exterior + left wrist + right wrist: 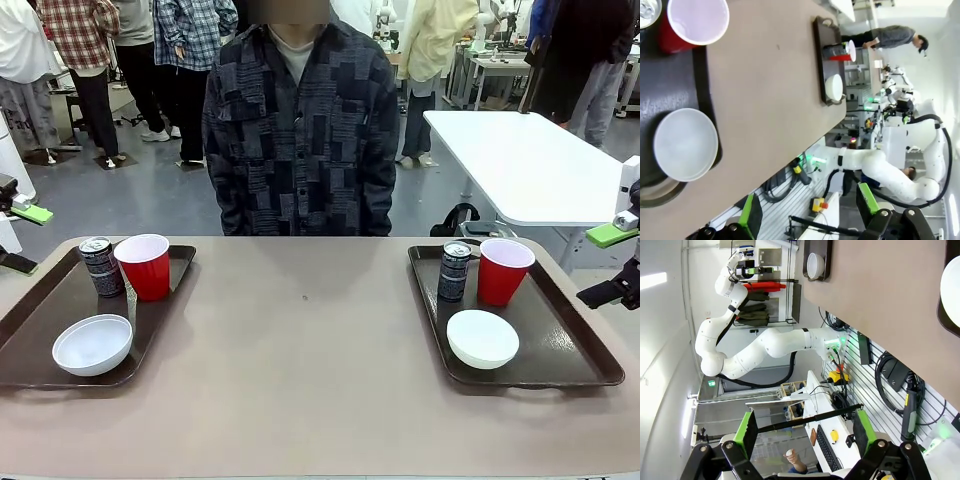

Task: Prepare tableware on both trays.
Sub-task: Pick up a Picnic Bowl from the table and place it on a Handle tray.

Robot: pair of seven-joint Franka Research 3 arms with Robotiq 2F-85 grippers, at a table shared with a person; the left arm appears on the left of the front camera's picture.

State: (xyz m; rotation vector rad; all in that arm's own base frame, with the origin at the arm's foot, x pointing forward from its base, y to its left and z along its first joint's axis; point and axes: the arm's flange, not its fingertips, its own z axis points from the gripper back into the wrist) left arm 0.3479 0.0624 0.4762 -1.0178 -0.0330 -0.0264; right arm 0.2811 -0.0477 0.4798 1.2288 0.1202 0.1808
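The left tray (60, 300) holds a black can (100, 267), a red cup (145, 266) and a white bowl (92, 344). On the right tray (560, 330) stand another can (454, 271), a red cup (504, 271) and a white bowl (482, 338). My left gripper (20, 238) hangs open off the table's left end, beside its tray. My right gripper (610, 263) is open past the right tray's outer side. In the left wrist view the open gripper (807, 215) looks across the bowl (685, 145) and cup (695, 22). The right wrist view's open gripper (805, 435) holds nothing.
A person (300, 120) stands at the far side of the table, hands out of sight. The tan tabletop (300, 350) lies bare between the trays. A white table (530, 160) stands behind on the right, with other people farther back.
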